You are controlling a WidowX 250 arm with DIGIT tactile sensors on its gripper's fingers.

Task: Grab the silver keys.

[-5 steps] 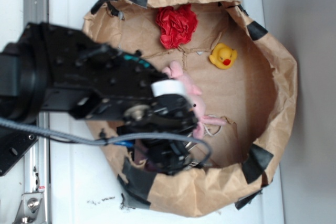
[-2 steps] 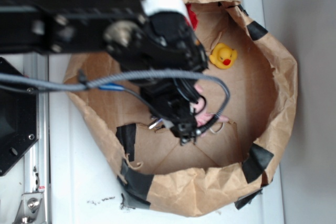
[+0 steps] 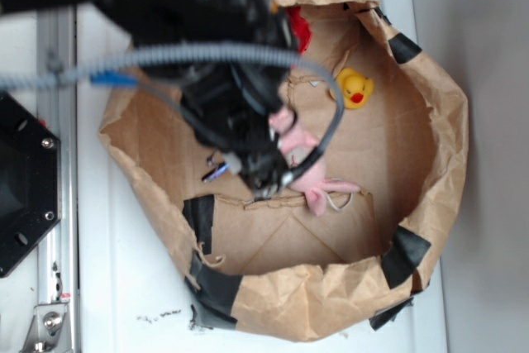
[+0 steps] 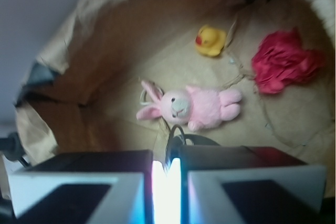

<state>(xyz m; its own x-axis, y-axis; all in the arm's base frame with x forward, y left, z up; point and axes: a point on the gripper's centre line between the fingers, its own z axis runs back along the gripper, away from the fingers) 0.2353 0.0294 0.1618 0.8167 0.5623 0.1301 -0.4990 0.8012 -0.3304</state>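
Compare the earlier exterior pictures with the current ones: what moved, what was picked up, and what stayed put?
The end effector rose from the bag's near edge and swung toward the pink plush bunny, shut on the silver keys, which now dangle from it. The bunny, the yellow rubber duck, the red cloth flower and the paper bag kept their places.

Robot lab test station. White surface [image 3: 124, 287], metal rail [image 3: 56, 229]. Taped paper bin [image 3: 430, 229] holding toys.

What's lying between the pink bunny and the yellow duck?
Nothing; in the wrist view only bare brown paper separates the pink bunny from the yellow duck.
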